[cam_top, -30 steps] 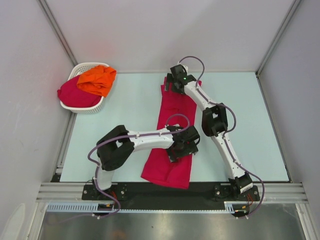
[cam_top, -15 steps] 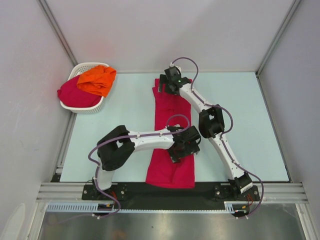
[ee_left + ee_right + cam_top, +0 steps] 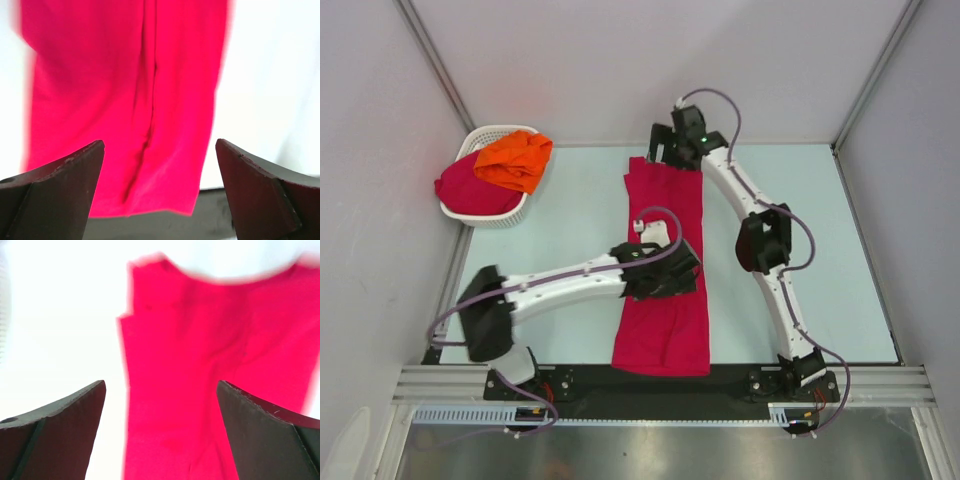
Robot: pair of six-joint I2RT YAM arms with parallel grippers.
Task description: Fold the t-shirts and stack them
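A crimson-pink t-shirt (image 3: 663,250), folded into a long narrow strip, lies flat down the middle of the table. My left gripper (image 3: 665,283) hovers over its middle, open, with nothing between the fingers; its wrist view shows the t-shirt (image 3: 125,95) below the left gripper (image 3: 160,145), down to the near hem. My right gripper (image 3: 668,152) is above the strip's far end, open too; in its own view the t-shirt (image 3: 200,370) lies under the right gripper (image 3: 161,385). A second crimson t-shirt (image 3: 468,190) and an orange t-shirt (image 3: 515,160) are bunched in the basket.
A white slotted basket (image 3: 488,218) stands at the table's far left corner, against the left wall. Walls enclose the table on three sides. A dark rail (image 3: 660,382) with both arm bases runs along the near edge, just past the strip's near hem.
The strip's far end swung left, so the slanted t-shirt now lies straight. My left arm has lifted off it. My right gripper moved left, then rose off the far end.
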